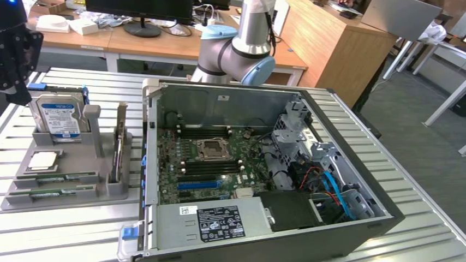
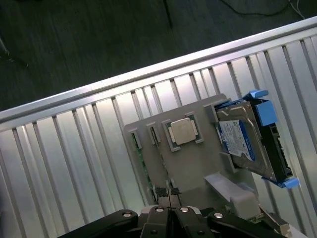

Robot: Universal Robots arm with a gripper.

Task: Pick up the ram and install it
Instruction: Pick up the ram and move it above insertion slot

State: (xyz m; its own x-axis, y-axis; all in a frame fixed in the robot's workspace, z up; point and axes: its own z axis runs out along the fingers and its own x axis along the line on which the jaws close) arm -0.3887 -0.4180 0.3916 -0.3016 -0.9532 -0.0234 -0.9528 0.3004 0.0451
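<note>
Ram sticks (image 1: pixel 52 178) stand on their long edges, two alike, one beside the other in shallow troughs along the front edge of a gray holder (image 1: pixel 109 188). Their long axes run roughly from the exterior view's left to its right. Neither has been lifted. The gripper (image 2: pixel 169 192) hangs high above the far end of that holder, near the hard drive (image 1: pixel 60 115), so the ram sticks are well below the fingers and toward the holder's opposite edge, well apart from them. The fingers are pressed together with nothing between them. In the wrist view the holder (image 2: pixel 198 163) sits beneath the fingertips, with the square processor chip (image 2: pixel 183 131) and the hard drive (image 2: pixel 242 136) on it, and a thin green edge runs along the side where the troughs are. Each stick looks thin and sunk between gray walls, so I judge there is little room on either side of its long edges. A tall card (image 1: pixel 120 139) stands upright in the holder just beside the troughs' ends. The holder rests on a slatted metal table (image 1: pixel 80 82), just beside the open computer case (image 1: pixel 218 106). Inside the case, the dark memory slots (image 1: pixel 207 132) run much the same way as the sticks.
</note>
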